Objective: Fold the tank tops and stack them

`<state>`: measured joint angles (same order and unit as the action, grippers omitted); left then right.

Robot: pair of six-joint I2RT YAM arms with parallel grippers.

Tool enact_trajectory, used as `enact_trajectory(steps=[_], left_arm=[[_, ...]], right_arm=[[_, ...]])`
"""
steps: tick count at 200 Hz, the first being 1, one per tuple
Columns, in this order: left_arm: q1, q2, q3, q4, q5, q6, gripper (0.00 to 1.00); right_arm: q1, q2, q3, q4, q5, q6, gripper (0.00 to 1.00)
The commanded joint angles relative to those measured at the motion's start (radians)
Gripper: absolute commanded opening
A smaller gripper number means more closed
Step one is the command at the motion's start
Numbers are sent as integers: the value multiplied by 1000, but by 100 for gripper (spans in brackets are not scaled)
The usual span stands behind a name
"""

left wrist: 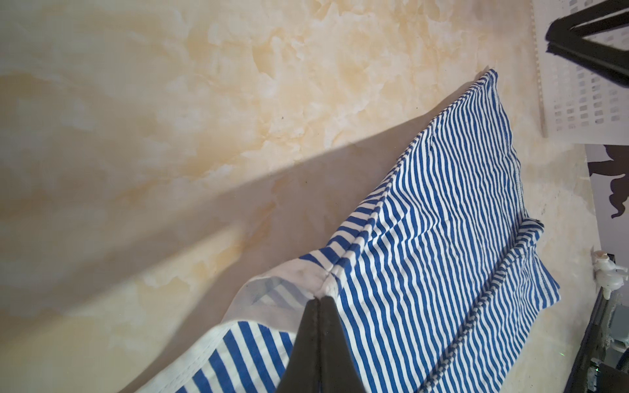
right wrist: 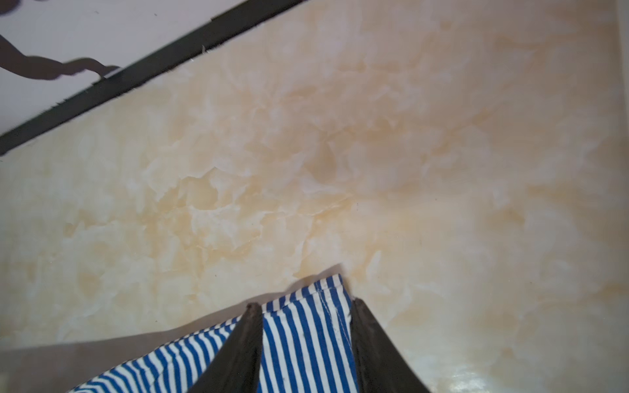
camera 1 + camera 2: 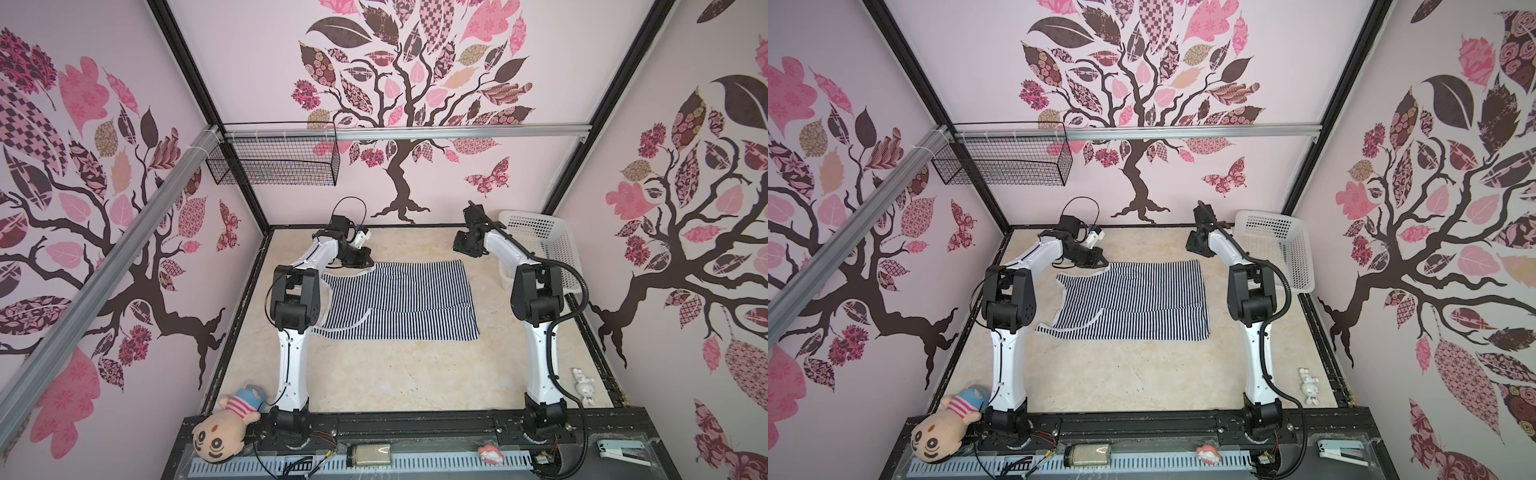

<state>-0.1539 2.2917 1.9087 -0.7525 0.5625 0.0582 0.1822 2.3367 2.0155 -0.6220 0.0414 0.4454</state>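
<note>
Okay, so: one navy-and-white striped tank top (image 3: 401, 297) spread mostly flat mid-frame on the beige marble-look tabletop (image 3: 374, 374) in both top views, white-edged neck and armholes toward the left, straight hem toward the right. Creased left to right across its lower part, a strip there looking doubled over.

Left gripper (image 1: 320, 300) clamped tight on the white edging at the cloth's upper-left corner, no gap between the black fingers (image 1: 306, 340) in the left wrist view, fabric pulled up into a small peak at the pinch. Same pincer (image 3: 367, 260) just up and left of centre in a top view.

Right gripper (image 2: 305, 304) partly open and gripping nothing: striped hem corner showing in the gap between its two black fingers (image 2: 238, 347), lying loose on the tabletop, not pinched. In a top view, that right gripper (image 3: 462, 250) parked over the cloth's upper-right corner.

White-and-black left arm (image 3: 291, 353) and right arm (image 3: 538, 361) reaching in from the bottom of the frame.

Elsewhere: white perforated plastic basket (image 3: 540, 239) at the right edge of the tabletop, black wire basket (image 3: 274, 164) hung upper left, plush doll in a pink-striped shirt (image 3: 226, 422) lower left, small white bunny figurine (image 3: 584, 384) lower right.
</note>
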Motion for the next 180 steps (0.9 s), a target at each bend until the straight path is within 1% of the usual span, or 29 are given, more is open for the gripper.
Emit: enact_trajectory(steps=[1, 19, 61, 88, 119, 149, 180], left_arm=[[-7, -28, 4, 11, 16, 2, 0], [-9, -25, 7, 12, 19, -3, 0], [-12, -22, 12, 18, 19, -14, 0], [-16, -22, 21, 12, 16, -13, 0], [-18, -20, 24, 10, 19, -17, 0], [-19, -18, 26, 10, 20, -18, 0], [-19, -17, 26, 13, 22, -21, 0]], right_arm=[[0, 25, 46, -81, 20, -10, 46], [0, 38, 50, -86, 25, -17, 46], [0, 65, 61, -82, -10, -22, 44], [0, 104, 113, -127, 18, -25, 44], [0, 116, 108, -123, 11, -28, 43], [0, 122, 106, -127, 11, -30, 41], [0, 122, 101, -116, 5, -30, 37]])
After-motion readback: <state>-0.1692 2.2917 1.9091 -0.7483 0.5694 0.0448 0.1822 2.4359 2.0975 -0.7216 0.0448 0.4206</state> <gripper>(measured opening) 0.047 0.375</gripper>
